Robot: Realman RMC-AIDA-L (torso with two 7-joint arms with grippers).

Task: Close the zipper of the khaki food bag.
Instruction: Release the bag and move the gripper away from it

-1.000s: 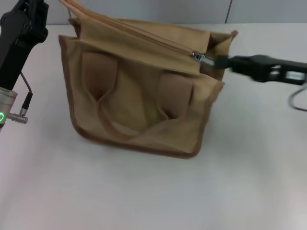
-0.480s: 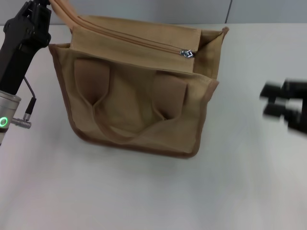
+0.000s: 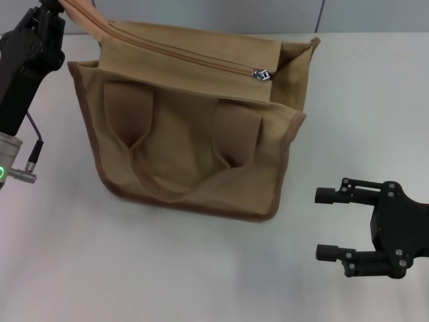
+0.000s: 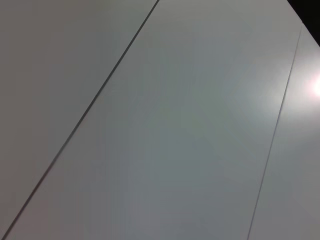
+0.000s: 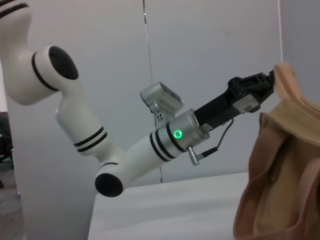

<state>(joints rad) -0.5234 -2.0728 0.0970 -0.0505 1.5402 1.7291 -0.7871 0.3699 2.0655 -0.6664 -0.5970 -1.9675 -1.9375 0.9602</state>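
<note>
The khaki food bag [image 3: 191, 127] stands in the middle of the table, its handle side facing me. The zipper [image 3: 194, 57] runs along the top flap, and its silver slider [image 3: 261, 74] sits near the bag's right end. My left gripper [image 3: 55, 8] is at the far left corner, shut on the tan end of the bag's top flap. The right wrist view shows this grip [image 5: 267, 82] at the bag's edge [image 5: 280, 185]. My right gripper [image 3: 323, 225] is open and empty, low over the table to the right of the bag and nearer to me.
The white table [image 3: 167, 268] spreads around the bag. A grey wall with seams [image 3: 322, 17] stands behind it. The left wrist view shows only grey wall panels [image 4: 160, 120].
My right gripper has let go of the slider's pull tab, swung away to the near right and stands open. The bag has settled slightly to the left.
</note>
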